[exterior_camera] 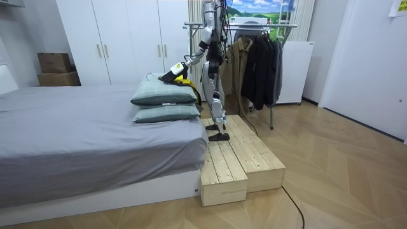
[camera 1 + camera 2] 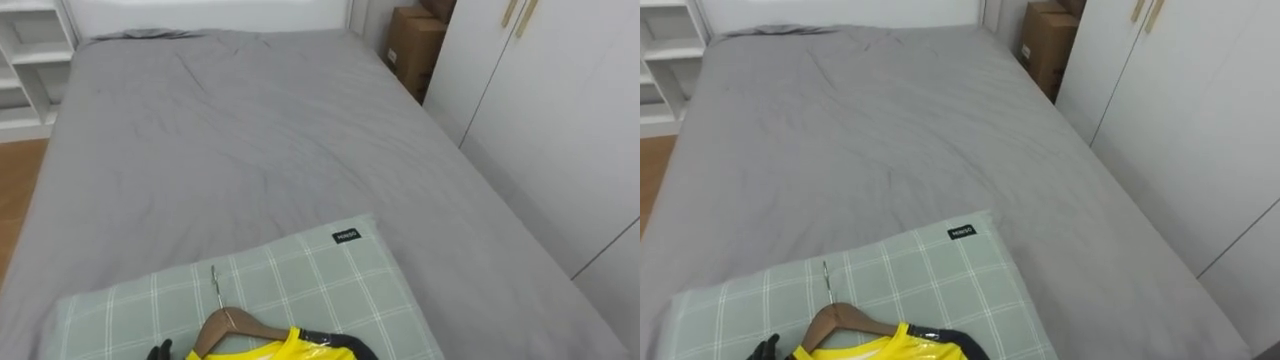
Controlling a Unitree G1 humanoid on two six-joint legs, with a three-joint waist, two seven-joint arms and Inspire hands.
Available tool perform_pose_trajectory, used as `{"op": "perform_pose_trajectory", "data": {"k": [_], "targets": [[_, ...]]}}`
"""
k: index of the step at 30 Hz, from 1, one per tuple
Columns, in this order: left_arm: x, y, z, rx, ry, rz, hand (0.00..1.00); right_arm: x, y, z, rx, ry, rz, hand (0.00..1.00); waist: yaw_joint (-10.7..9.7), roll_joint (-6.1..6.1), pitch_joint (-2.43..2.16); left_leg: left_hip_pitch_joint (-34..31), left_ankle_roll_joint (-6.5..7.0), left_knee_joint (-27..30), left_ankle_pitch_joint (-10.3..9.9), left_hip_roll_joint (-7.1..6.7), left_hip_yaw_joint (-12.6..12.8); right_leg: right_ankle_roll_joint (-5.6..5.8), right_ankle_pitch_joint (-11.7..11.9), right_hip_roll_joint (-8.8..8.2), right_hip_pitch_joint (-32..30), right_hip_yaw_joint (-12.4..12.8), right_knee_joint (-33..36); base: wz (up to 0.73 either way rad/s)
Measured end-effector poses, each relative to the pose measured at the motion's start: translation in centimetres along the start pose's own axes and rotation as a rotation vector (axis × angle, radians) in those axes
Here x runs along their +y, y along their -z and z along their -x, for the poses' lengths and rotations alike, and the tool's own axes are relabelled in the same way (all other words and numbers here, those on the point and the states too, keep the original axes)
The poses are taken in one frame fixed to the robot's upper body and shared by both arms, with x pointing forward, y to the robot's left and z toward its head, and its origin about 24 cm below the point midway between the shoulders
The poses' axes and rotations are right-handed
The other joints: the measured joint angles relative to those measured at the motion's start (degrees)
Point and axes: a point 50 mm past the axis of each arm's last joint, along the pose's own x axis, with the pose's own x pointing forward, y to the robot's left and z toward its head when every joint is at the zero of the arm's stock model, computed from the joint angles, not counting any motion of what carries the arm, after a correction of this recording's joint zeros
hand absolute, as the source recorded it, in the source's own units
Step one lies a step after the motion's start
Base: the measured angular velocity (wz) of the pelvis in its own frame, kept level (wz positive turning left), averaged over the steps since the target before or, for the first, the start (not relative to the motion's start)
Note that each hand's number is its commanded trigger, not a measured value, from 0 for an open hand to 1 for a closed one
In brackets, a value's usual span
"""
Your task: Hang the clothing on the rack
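Note:
A yellow garment [image 2: 290, 347] with dark trim hangs on a wooden hanger [image 2: 228, 325] whose metal hook [image 2: 214, 282] points toward the bed's far end. It sits over a green checked pillow [image 2: 300, 275] at the bottom of the eye views. A dark bit of my left hand [image 2: 160, 350] shows just left of the hanger. In the room view I stand on a wooden platform [image 1: 238, 159] at the foot of the bed. My left hand [image 1: 167, 77] reaches out over the stacked pillows [image 1: 162, 95], with the yellow garment [image 1: 182, 79] beside it.
The grey bed [image 2: 250, 140] stretches ahead. White wardrobe doors [image 2: 540, 110] and a cardboard box [image 2: 412, 50] stand to my right, white shelves [image 2: 30, 60] at the far left. Behind me a clothes rack [image 1: 254, 25] holds several dark jackets [image 1: 257, 63].

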Motion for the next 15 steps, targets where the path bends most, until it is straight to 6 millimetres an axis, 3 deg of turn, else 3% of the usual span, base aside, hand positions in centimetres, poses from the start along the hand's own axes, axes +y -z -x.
{"op": "perform_pose_trajectory", "data": {"k": [15], "targets": [[-0.36, -0.53, -0.17, -0.031, 0.050, -0.065, 0.00, -0.36, -0.17, 0.09, -0.007, -0.004, -0.013, 0.00, -0.17, 1.10, 0.30, 0.01, -0.01, -0.29, 0.00, 0.03, 0.25, 0.00, 0.00, 0.16, -0.52, 0.41, 0.24, -0.01]]}}
